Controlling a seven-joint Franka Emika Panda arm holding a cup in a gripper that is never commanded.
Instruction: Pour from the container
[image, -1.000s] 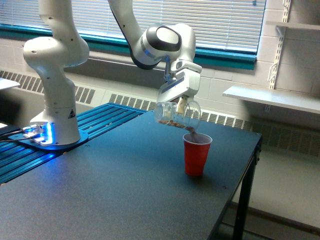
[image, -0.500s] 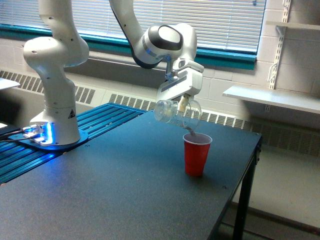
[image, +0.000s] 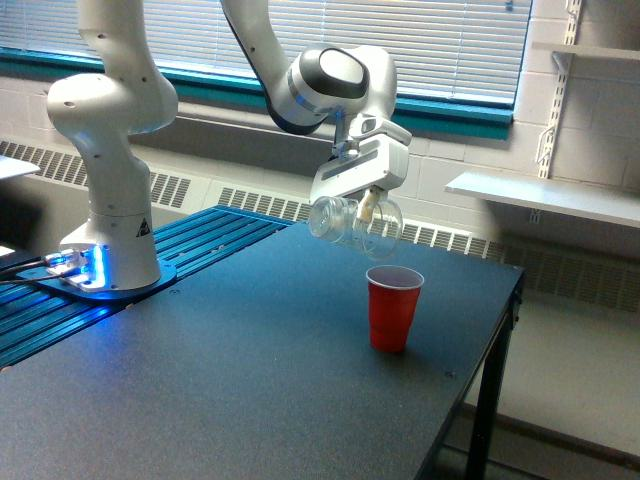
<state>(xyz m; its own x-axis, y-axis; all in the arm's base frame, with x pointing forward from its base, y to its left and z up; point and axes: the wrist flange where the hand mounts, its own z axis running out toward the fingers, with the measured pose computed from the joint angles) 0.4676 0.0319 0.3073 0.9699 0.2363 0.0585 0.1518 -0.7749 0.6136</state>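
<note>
Window blinds (image: 440, 40) with a teal sill run along the back wall, above a row of radiator grilles, and a white shelf (image: 545, 195) juts out on brackets at the exterior view's right. Below them a dark tabletop (image: 250, 380) fills most of the scene, with a blue ribbed panel (image: 190, 250) along its far edge at the exterior view's left. The arm's white base (image: 108, 180) stands on that panel, lit blue at its foot, well apart from the cups. From there the arm arcs over to the end effector (image: 367, 205), which is closed on the cup (image: 355, 222), one pale finger showing against the clear wall. The cup hangs in the air, tipped far over on its side with its mouth toward the exterior view's right and slightly down. It looks empty, though the clear plastic against the bright grilles makes that hard to judge. A red cup (image: 393, 308) stands upright on the tabletop just below and a little to the exterior view's right of the clear cup's mouth, apart from it, with open air between the two. Only a little of its inside can be seen from this angle. Nothing else lies on the tabletop near the red cup, and one black leg (image: 485, 420) shows at the far right corner.
</note>
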